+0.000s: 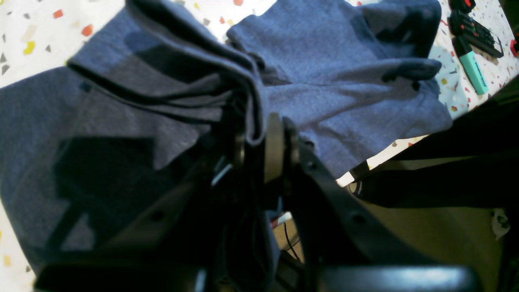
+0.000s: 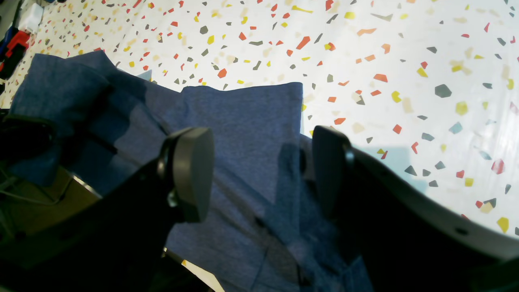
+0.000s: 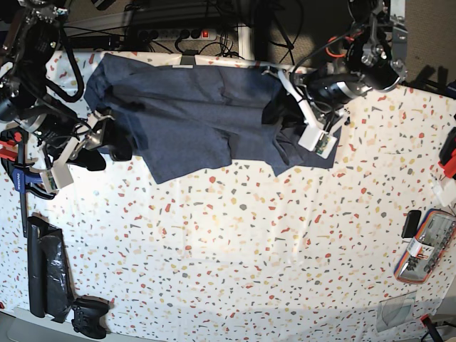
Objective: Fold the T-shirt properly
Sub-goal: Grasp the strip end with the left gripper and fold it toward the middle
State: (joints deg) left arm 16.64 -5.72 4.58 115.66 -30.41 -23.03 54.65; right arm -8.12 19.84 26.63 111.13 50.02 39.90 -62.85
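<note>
The T-shirt [image 3: 192, 121] lay rumpled along the bench's [image 3: 249, 242] upper edge. The left gripper [image 1: 259, 142] pinched a bunched fold; the right gripper [image 2: 259, 170] gaped wide. Pulling one-handed risked dragging everything askew.

A: Surface? B: The table [image 3: 249, 235] is white with red, yellow and grey flecks; the T-shirt [image 3: 192, 114] lies rumpled along its far edge, partly overhanging.

A: Other items? B: A black bag [image 3: 46, 267] and a black game controller [image 3: 89, 317] near one corner; a teal marker [image 1: 472, 69] beside a black remote [image 1: 474, 32]; a clear packet [image 3: 426, 246] at the opposite edge.
</note>
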